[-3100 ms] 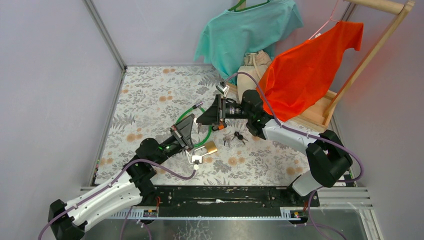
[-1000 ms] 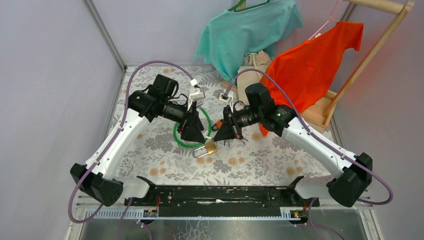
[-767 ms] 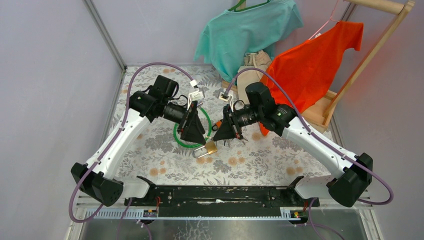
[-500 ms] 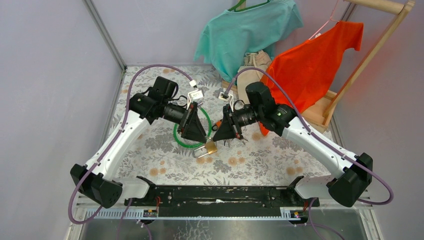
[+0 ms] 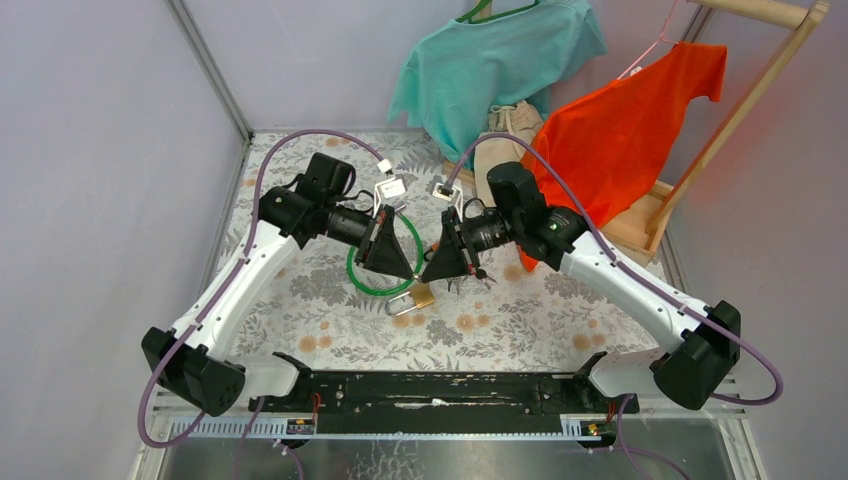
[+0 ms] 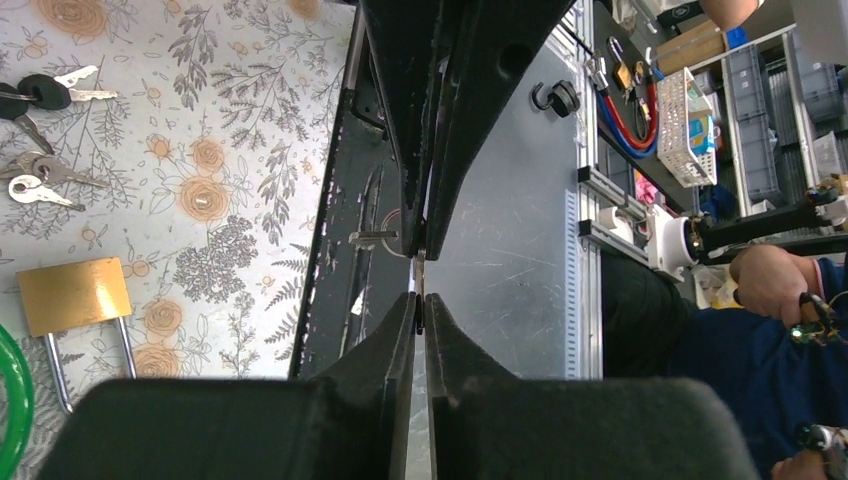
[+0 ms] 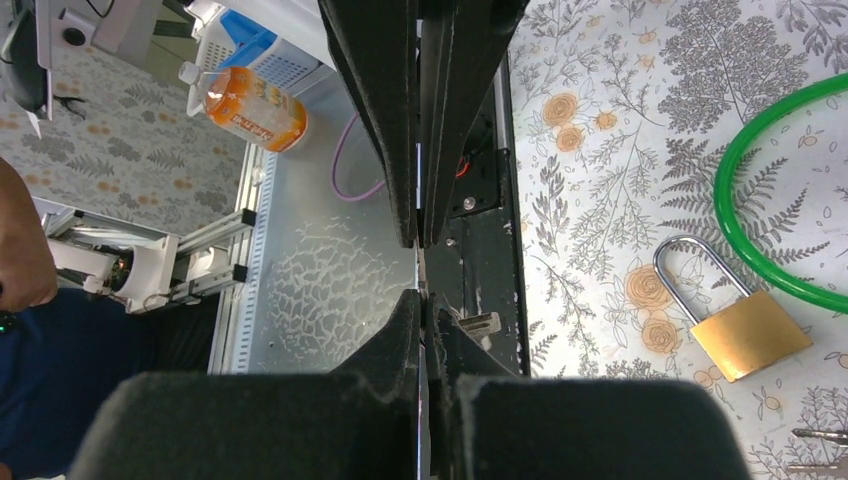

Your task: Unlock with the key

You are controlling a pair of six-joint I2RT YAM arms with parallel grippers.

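One padlock [image 5: 420,297]. One green ring [image 5: 371,290]. Keys [image 6: 40,92] on the table lie in one loose cluster, at least four, exact count unclear. Two shirts far right: teal shirt [image 5: 495,60], orange shirt [image 5: 620,130]. One cloth bag [image 5: 510,128]. One wooden rack [image 5: 745,105]. Two robot arms [image 5: 240,285].

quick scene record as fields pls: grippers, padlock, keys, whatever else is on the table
left gripper: shut on a key, held off the table
right gripper: shut on the same key, tip close to the left one
padlock: brass, lying flat, shackle looks closed, no key in it
keys: loose on the table beside the padlock, one more held between the grippers
green ring: lies against the padlock's shackle; cannot tell if it is threaded through
task state: key picked up
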